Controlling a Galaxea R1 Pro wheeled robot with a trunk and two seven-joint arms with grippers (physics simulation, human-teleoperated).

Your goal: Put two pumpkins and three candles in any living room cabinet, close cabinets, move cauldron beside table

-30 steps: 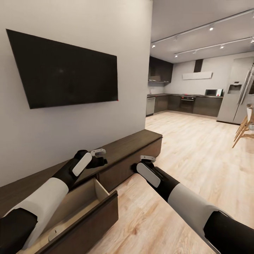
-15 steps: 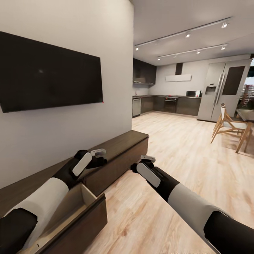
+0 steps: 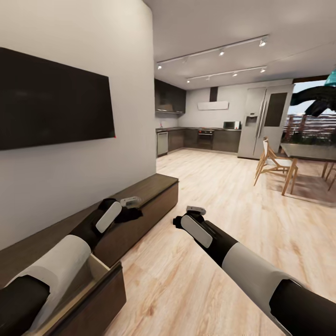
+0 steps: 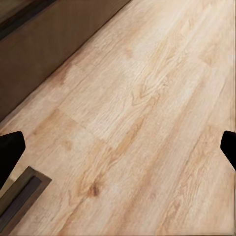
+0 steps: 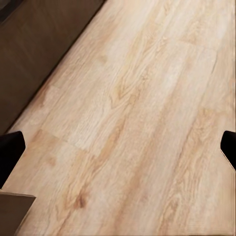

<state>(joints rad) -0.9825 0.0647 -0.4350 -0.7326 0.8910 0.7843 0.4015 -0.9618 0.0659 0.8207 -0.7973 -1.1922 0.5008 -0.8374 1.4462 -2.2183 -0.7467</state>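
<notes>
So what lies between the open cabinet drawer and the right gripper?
Bare wooden floor in the head view: nothing stands between the open drawer of the cabinet and the right gripper.

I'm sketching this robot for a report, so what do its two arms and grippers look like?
Both arms match: a black upper segment, a glossy white forearm sleeve, then a black wrist bearing a white oval panel. The left gripper and right gripper are black with a small pale grey block on top. No cables or markings are visible. In the wrist views, the fingertips look plain black.
</notes>
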